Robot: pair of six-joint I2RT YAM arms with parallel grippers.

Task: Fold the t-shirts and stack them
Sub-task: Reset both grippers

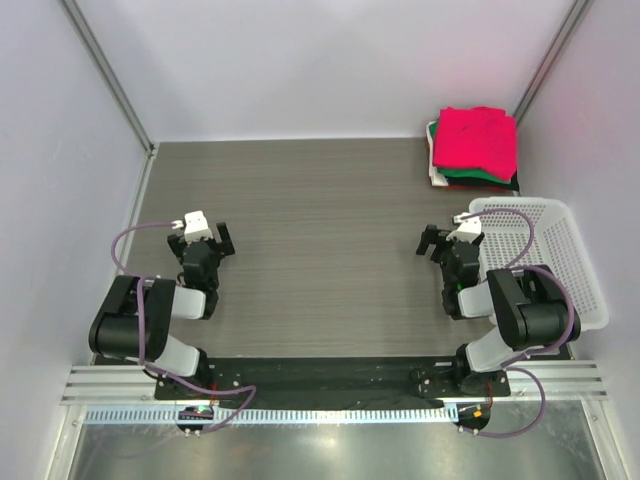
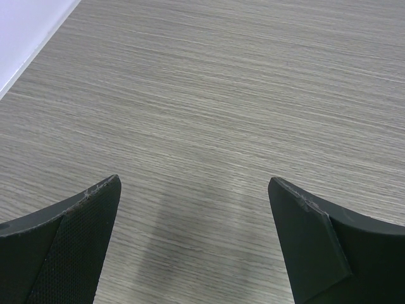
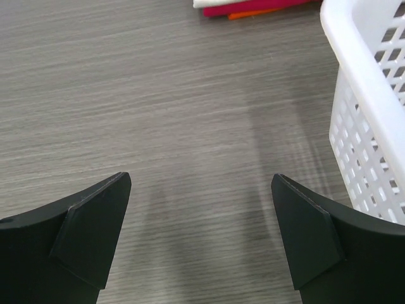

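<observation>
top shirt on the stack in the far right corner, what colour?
The top shirt is bright red-pink, seen best in the top external view.

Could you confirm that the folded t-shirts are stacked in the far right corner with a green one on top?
Not quite: in the top external view the stack sits in the far right corner, but the top shirt is red-pink, not green.

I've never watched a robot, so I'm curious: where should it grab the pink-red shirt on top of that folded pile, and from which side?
Probably its left edge, coming in over the table. The folded pink-red shirt lies flat atop the pile in the far right corner, with walls behind and right and the white basket just in front; the right end effector is nearer.
</observation>
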